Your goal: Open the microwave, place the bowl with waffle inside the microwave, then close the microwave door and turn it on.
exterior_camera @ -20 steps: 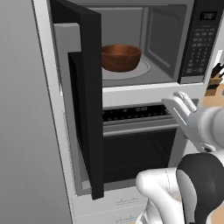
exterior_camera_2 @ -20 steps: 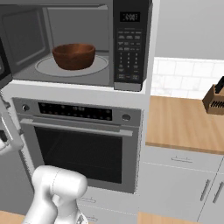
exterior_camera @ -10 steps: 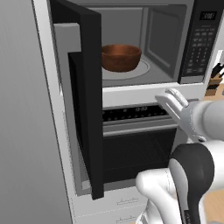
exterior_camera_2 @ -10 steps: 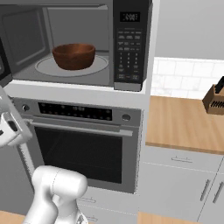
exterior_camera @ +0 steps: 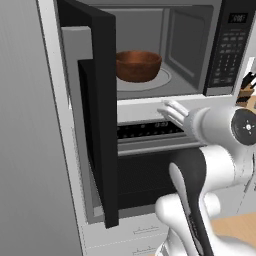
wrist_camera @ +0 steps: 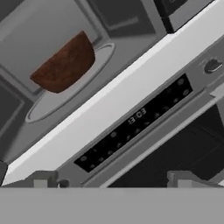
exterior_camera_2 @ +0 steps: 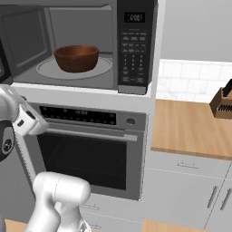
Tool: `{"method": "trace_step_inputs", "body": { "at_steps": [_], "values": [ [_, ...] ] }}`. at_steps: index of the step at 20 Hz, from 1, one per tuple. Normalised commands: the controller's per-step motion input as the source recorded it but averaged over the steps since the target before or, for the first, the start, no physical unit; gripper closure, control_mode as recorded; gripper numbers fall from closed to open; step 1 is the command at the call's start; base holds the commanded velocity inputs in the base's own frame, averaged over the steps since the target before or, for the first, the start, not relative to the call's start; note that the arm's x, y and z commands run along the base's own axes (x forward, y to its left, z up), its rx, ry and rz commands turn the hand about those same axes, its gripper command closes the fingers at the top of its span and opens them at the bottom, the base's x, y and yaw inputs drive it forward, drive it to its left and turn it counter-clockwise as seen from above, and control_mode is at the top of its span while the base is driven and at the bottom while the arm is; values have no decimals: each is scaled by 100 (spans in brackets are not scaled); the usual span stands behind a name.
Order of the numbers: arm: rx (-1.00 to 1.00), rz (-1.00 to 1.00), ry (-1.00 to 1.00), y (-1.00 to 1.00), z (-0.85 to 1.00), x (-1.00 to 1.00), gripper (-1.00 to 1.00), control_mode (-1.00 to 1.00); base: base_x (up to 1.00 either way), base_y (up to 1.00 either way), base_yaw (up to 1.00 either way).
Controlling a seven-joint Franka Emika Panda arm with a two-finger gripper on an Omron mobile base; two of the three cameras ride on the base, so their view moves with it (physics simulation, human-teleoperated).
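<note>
Since the earlier frames I am seeing the gripper (exterior_camera: 169, 111) sliding further left across the front of the oven (exterior_camera_2: 90, 154), and its white wrist is now coming into the left edge of the right base view, where a second ago only part of the gripper was showing. The bowl, the door and everything else are staying where they were.

Closest to me, the arm is rising in front of the oven's dark glass. The gripper is hovering level with the oven's control strip (wrist_camera: 135, 131), just under the white ledge (wrist_camera: 122, 98) below the microwave (exterior_camera_2: 81, 45). I am reading the jaws as standing wide apart and holding nothing: in the hand view the two finger tips (wrist_camera: 41, 180) are sitting far apart at the bottom, with only the oven strip between them.

To the left, the microwave door (exterior_camera: 97, 125) is hanging fully swung out, its black edge facing me and reaching down past the oven's top.

Beyond the gripper, inside the grey cavity, the bowl with waffle (exterior_camera: 138, 65) is sitting upright on the round turntable (exterior_camera_2: 74, 69), roughly centred. I cannot see the waffle itself. The black keypad panel (exterior_camera_2: 136, 45) is standing to the right of the cavity.

Farther right, a knife block (exterior_camera_2: 222, 102) is resting on the wooden bench (exterior_camera_2: 190, 127).
</note>
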Motion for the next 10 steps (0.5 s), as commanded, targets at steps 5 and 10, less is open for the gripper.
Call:
{"method": "trace_step_inputs", "body": {
  "at_steps": [5, 10],
  "values": [
    [-28, 3, -21, 19, -36, 28, -100, -100, 0, 0, 0],
    [-20, 2, -21, 3, -31, 27, -100, -100, 0, 0, 0]
  ]
}}
